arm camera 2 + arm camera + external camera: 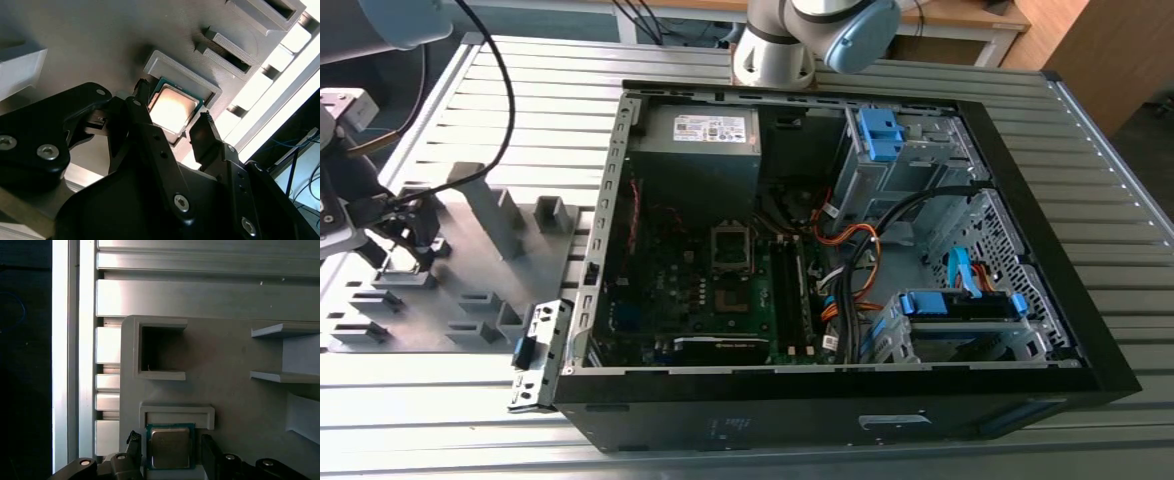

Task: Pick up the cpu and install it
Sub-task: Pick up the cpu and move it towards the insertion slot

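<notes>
The cpu [172,111] is a small square chip with a silver-grey top and green edge. It lies flat in a shallow framed pocket of the grey fixture tray [447,305]. In both wrist views my gripper [172,113] is down over it, one black finger [144,120] on each side, with a thin gap to the chip's edges. In the first wrist view the cpu [170,447] sits between the two fingertips [206,446]. The exterior view has the gripper [403,256] at its left, low over the tray. The motherboard's empty socket [731,245] lies inside the open computer case [1014,200].
The tray carries upright grey blocks [487,205] and open pockets [161,347] close around the gripper. The case's left wall [603,230] rises between the tray and the motherboard. Orange and black cables [854,250] and blue drive brackets [878,135] crowd the case's right half. The arm's base [781,45] stands behind the case.
</notes>
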Available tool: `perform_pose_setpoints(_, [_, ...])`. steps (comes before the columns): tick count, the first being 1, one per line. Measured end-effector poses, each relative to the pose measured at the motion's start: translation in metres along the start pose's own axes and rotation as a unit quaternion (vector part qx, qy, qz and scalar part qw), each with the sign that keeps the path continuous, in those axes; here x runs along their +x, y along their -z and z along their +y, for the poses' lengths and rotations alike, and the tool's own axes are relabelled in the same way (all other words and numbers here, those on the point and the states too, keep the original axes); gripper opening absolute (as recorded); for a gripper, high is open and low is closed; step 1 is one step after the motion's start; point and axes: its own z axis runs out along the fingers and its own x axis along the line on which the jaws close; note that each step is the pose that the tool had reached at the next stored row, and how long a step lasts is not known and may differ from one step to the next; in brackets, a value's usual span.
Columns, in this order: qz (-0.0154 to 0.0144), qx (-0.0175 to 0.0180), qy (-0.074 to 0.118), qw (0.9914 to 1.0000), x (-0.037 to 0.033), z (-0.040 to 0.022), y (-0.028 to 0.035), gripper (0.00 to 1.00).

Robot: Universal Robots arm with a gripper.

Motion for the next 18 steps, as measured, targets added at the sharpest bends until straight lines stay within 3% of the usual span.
perform_pose_setpoints(14, [-0.0012, -0.0021, 0.0, 1.0, 0.0, 0.0, 0.0, 0.59])
perform_pose_setpoints(18, [-0.0015, -0.0022, 0.013, 0.99992, 0.0, 0.0, 0.0, 0.59])
